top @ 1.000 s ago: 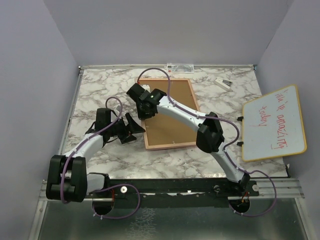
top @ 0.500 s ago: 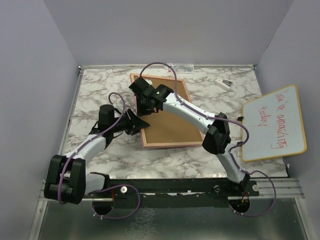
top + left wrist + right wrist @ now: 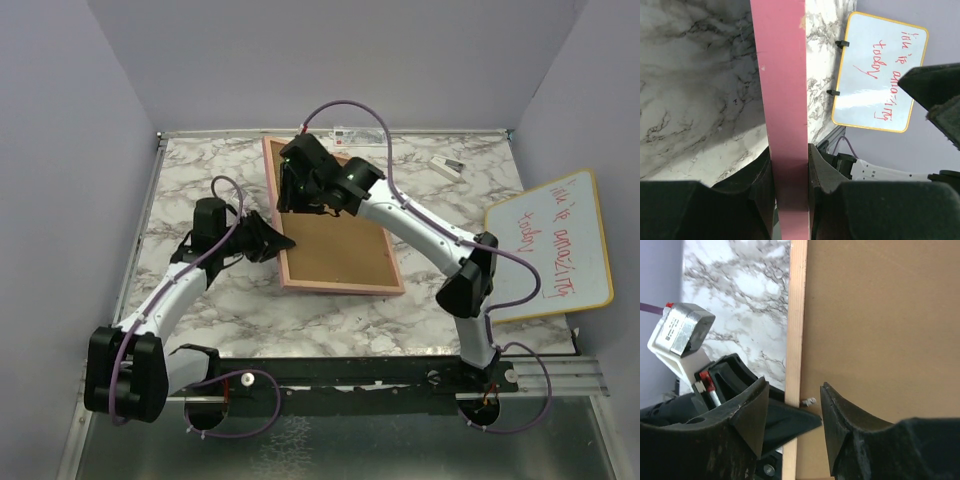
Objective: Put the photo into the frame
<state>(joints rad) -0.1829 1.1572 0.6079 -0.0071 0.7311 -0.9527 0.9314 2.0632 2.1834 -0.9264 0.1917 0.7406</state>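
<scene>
We saw the frame [image 3: 345,287] smooth and painted pink along its edge, with a strip of pale bare wood on its back rim. The backing board [image 3: 340,240] set in it looked like matt brown fibreboard, flat and without shine. The table [image 3: 200,170] had a marble-patterned top, white veined with grey, with a soft sheen. The whiteboard [image 3: 550,250] was glossy inside a light wood-coloured edge. The arms [image 3: 420,225] had smooth white plastic shells and black joints. The fingers [image 3: 757,187] of the left gripper [image 3: 790,175] were matt black plastic. The purple cables [image 3: 340,105] looked rubbery, and the metal rail [image 3: 560,375] showed dull silver.
</scene>
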